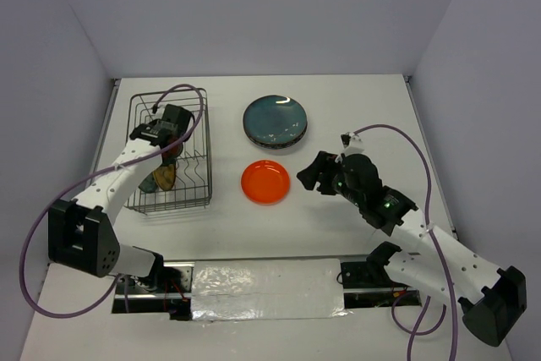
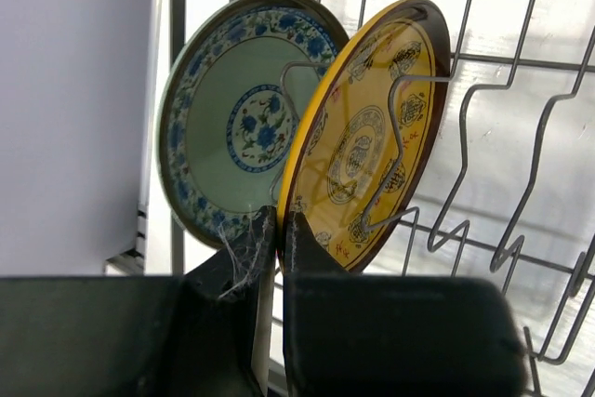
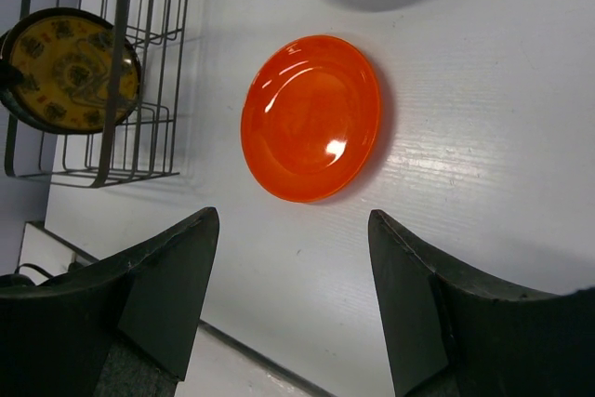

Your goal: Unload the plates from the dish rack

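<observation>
In the left wrist view, two plates stand on edge between the wire dividers of the dish rack [image 2: 521,230]. One is a yellow patterned plate [image 2: 372,137] with a dark rim, the other a white-and-blue flowered plate [image 2: 232,118] behind it. My left gripper [image 2: 281,222] is shut on the lower rim of the yellow plate. From above, that gripper [image 1: 166,139] sits inside the dish rack [image 1: 203,158]. My right gripper [image 3: 293,220] hangs open over the table just short of the small orange plate [image 3: 311,118], holding nothing.
A large dark teal plate [image 1: 275,118] lies flat on another plate at the back centre, behind the orange plate [image 1: 265,181]. The rack stands at the left near the side wall. A foil-covered strip [image 1: 262,289] runs along the near edge between the arm bases.
</observation>
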Motion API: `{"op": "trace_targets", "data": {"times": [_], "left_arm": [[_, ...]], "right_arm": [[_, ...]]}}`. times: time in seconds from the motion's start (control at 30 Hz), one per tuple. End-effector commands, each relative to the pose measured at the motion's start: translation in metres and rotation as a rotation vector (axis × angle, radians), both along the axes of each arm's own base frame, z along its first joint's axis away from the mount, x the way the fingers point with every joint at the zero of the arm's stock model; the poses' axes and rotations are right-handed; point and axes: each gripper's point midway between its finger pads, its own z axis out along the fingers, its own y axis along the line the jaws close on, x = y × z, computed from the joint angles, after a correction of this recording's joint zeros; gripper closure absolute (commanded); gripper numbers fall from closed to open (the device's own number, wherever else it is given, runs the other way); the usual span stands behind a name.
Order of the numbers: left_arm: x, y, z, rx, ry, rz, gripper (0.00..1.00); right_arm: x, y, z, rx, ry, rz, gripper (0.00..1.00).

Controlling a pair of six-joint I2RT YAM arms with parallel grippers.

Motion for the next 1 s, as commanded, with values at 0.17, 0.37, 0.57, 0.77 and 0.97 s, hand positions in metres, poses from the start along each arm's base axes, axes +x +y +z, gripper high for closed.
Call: {"op": "trace_targets", "data": {"times": [0.17,0.37,0.57,0.77,0.97], "left_arm": [[0.006,-0.011,0.053,0.078,-0.082,-0.057,1.00],[0.001,-0.018,0.061,0.054,-0.103,-0.097,1.00],[-0.014,0.010,0.087,0.188,-0.157,0.067,1.00],[-0.024,0.026,0.125,0.251,-0.243,0.175,1.00],[-0.027,0.005,0.161,0.025,-0.398,0.078,1.00]], "right_arm": [[-0.003,0.002,0.007,0.033,-0.022,0.004,0.27],[-0.006,0.003,0.010,0.045,-0.025,0.010,0.27],[-0.006,0.004,0.016,0.060,-0.033,0.015,0.27],[-0.008,0.009,0.030,0.104,-0.065,0.034,0.24],[-0.025,0.042,0.050,0.251,-0.153,0.238,0.00]]}}
